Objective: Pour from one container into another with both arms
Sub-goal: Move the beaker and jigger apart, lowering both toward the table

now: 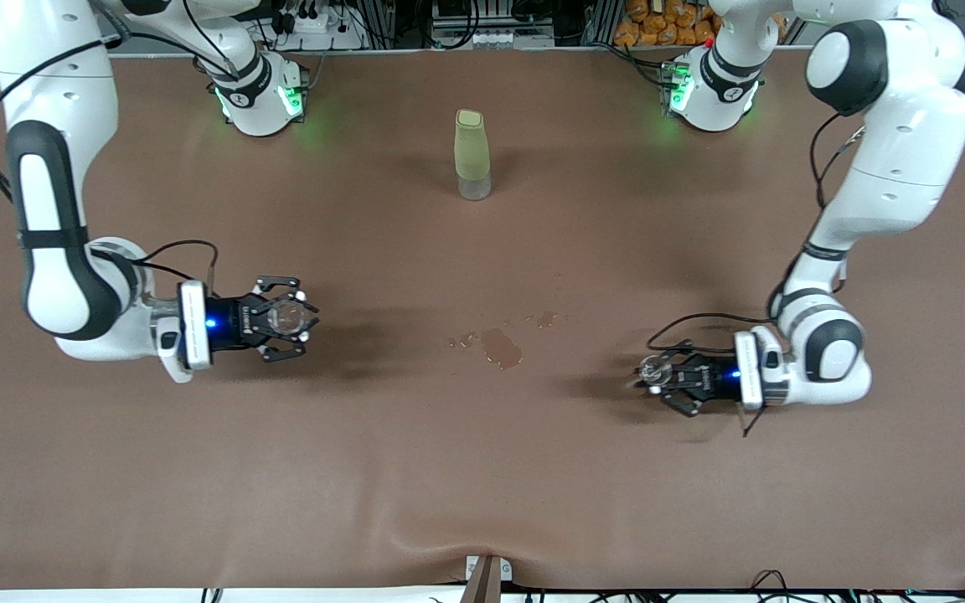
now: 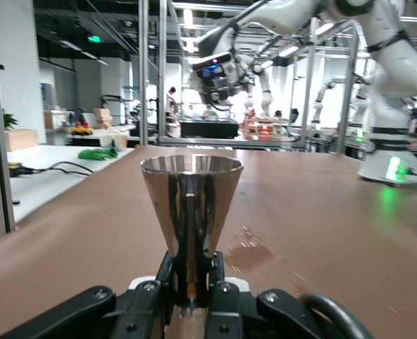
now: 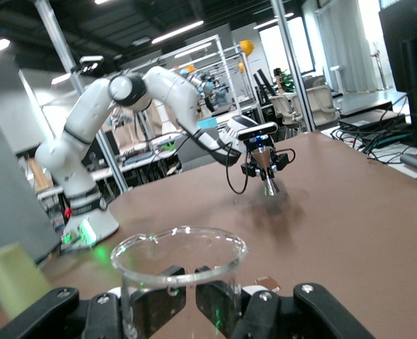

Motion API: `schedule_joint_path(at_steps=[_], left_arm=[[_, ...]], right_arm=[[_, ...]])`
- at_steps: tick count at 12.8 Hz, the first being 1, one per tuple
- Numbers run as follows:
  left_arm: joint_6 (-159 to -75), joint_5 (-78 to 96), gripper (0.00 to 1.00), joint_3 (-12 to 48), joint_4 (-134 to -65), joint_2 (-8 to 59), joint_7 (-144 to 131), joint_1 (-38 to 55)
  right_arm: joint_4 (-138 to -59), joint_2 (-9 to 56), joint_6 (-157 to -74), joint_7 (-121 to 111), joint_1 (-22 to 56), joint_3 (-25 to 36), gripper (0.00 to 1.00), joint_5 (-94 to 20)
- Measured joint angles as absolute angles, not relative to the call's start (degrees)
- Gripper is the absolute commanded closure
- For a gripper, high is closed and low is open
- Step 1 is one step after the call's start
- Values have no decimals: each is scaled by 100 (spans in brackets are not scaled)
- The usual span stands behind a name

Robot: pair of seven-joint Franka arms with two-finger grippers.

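Two white jointed arms with dark grey joint bands are seen, the left arm [image 1: 885, 176] and the right arm [image 1: 51, 209]. Black cables are looped along both. Green lights are lit on the bases, blue lights at the wrists. Black linked fingers are fitted to each gripper.

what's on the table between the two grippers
Between the left gripper and right gripper, the front view shows only a small wet spill on the table.
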State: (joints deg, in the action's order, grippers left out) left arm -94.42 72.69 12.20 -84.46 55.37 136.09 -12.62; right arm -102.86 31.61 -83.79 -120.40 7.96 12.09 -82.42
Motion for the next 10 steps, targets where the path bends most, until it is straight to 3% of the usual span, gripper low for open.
schedule_joint_path(at_steps=[5,10], left_arm=[[-8712,6049,100,1217,-8728,5556,13609,-2059],[-8635,5279,100,1217,-8866,5585,13609,-2620]], right_arm=[[-10335,3252,-8097,-13618,37,1208,100,-7347],[-10367,3773,-7826,-15109,-613,1207,100,-6951]])
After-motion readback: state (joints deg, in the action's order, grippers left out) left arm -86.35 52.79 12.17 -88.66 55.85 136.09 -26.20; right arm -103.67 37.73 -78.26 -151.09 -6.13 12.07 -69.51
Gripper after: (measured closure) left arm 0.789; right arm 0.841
